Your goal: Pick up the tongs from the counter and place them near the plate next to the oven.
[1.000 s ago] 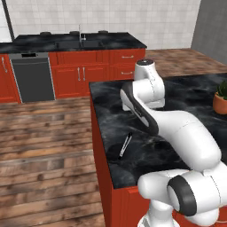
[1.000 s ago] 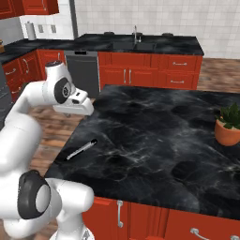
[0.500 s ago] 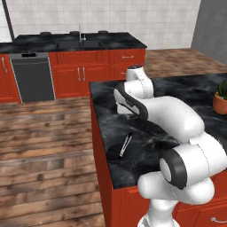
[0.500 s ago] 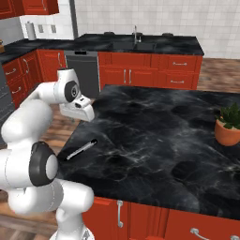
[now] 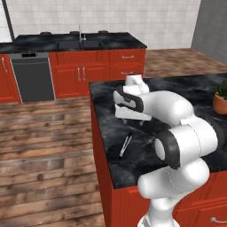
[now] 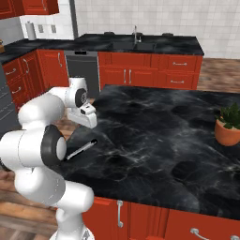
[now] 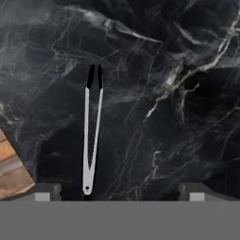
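Both fingertips (image 7: 47, 191) sit far apart at the bottom of the hand view, so the gripper (image 7: 119, 192) is spread wide with nothing between its jaws. One tip stands at the lower left and the other at the lower right, and the tongs lie on the black stone seen between them.

In that view the tongs (image 7: 91, 129) lie flat on the counter (image 7: 178, 93), running nearly straight up the picture. Their joined silver end is at the bottom, just beside the left fingertip, and their 2 dark ends are at the top, slightly parted. They lie toward the left finger, off the midline between the tips. A corner of wooden floor (image 7: 11, 166) shows at the lower left, past the counter's edge.

From the left base view, the gripper (image 5: 133, 119) hangs above the counter (image 5: 199, 88), near the counter's left edge, with the tongs (image 5: 125, 145) lying on the stone a little nearer the camera than the hand and apart from it. From the right base view, the gripper (image 6: 87, 116) hovers by the left edge of the counter (image 6: 154, 136), farther back than the tongs, and the tongs (image 6: 81, 149) rest close to that edge, slanting. A potted plant (image 6: 228, 125) stands well apart at the right side of the top.
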